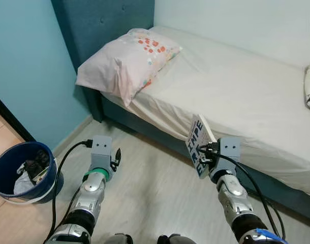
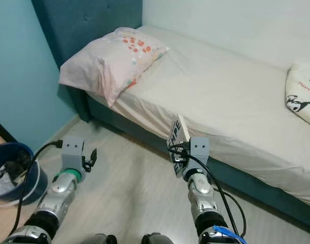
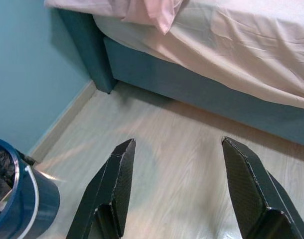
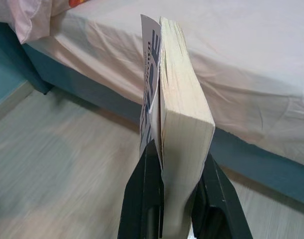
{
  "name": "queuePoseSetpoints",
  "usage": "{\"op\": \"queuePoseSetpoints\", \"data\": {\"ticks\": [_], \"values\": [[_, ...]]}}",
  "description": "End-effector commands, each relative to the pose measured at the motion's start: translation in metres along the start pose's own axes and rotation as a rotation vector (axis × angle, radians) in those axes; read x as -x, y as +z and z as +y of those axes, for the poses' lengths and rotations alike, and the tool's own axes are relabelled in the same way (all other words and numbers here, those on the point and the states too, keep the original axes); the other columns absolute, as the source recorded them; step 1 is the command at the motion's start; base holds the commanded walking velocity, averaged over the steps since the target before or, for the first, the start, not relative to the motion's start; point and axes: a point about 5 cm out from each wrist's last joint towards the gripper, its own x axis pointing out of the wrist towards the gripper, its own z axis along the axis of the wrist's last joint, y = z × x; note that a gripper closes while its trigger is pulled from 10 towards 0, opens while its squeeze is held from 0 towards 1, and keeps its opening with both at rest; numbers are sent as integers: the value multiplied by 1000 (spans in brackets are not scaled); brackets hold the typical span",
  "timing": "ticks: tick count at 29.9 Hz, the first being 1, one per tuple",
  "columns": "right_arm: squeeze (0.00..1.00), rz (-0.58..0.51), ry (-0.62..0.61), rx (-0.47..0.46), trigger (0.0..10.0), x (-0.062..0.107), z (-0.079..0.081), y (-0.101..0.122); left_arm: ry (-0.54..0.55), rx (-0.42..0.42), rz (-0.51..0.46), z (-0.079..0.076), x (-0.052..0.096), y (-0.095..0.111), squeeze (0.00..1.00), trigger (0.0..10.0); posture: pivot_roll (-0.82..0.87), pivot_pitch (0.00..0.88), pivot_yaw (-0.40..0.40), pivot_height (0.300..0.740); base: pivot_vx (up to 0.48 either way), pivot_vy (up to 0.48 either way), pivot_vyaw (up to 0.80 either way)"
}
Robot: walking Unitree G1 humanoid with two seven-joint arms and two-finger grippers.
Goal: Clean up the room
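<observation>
The right gripper (image 4: 174,196) is clamped on a thick paperback book (image 1: 198,145), one black finger on each cover, the book standing on edge in the lower right of the head view, just in front of the bed (image 1: 236,91) edge and above the pale wood floor (image 1: 150,188). The left gripper (image 3: 184,194) hangs over the floor at lower left with its fingers spread wide and nothing between them. A pink pillow (image 1: 127,61) lies at the head of the bed, upper left of centre, against the teal headboard (image 1: 104,20). A blue bucket (image 1: 45,183) holding rubbish sits at the far lower left, by the turquoise wall (image 1: 28,76).
</observation>
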Motion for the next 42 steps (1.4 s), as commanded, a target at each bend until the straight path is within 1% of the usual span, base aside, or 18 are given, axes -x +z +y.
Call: {"op": "queuePoseSetpoints", "data": {"ticks": [1,2,6,8,9,10,11,12,14,18,19,20,23,26,27,29,34,42], "values": [[0,-28,-14,-13,10000,-2,-2,5,2,17,39,0,1,-6,0,10000,86,6,10,737,0,0,0],[0,-17,-20,-15,10000,-1,-4,3,10,31,65,0,1,-9,0,10000,84,25,10,737,0,0,0],[0,-8,-25,-17,10000,-1,-4,1,15,39,84,0,2,-12,0,10000,83,13,8,737,0,0,0],[0,1,-35,-19,10000,0,-6,-1,22,24,97,0,3,-15,0,10000,83,2,0,737,0,0,0],[0,20,-20,3,10000,4,-5,-9,19,5,117,0,6,-23,0,10000,101,0,-15,737,0,0,0],[0,20,-20,3,10000,4,-5,-9,19,5,117,0,6,-23,0,10000,101,0,-15,737,0,0,0],[0,37,7,16,10000,8,-1,-17,24,-27,146,2,11,-33,0,10000,103,0,-12,737,0,0,0],[0,37,31,16,10000,12,3,-21,29,-38,168,6,15,-39,0,10000,103,0,-6,737,0,0,0],[0,41,43,2,10000,15,8,-27,47,-7,183,11,19,-45,0,10000,107,2,-1,737,0,0,0],[0,45,38,2,10000,15,10,-27,42,-12,171,12,18,-43,0,10000,110,0,2,737,0,0,0],[0,38,38,5,10000,13,11,-24,28,-40,141,12,16,-38,0,10000,110,0,4,737,0,0,0],[0,35,33,14,10000,11,11,-22,34,-33,138,13,16,-37,0,10000,108,19,3,737,0,0,0],[0,40,31,45,10000,10,11,-21,33,-36,136,13,16,-37,0,10000,110,15,-2,737,0,0,0],[0,37,30,52,10000,10,11,-21,36,-35,133,14,16,-36,0,10000,110,14,0,737,0,0,0],[0,31,11,35,10000,10,10,-21,48,-18,130,15,18,-38,0,10000,105,30,-1,737,0,0,0],[0,25,-4,20,10000,11,9,-21,59,-5,127,15,19,-39,0,10000,105,30,-1,737,0,0,0],[0,31,18,50,10000,16,9,-27,63,-5,126,13,22,-42,0,10000,117,35,-9,737,0,0,0],[0,39,11,36,10000,17,9,-30,36,-14,150,11,23,-46,0,10000,111,8,4,737,0,0,0]]}}
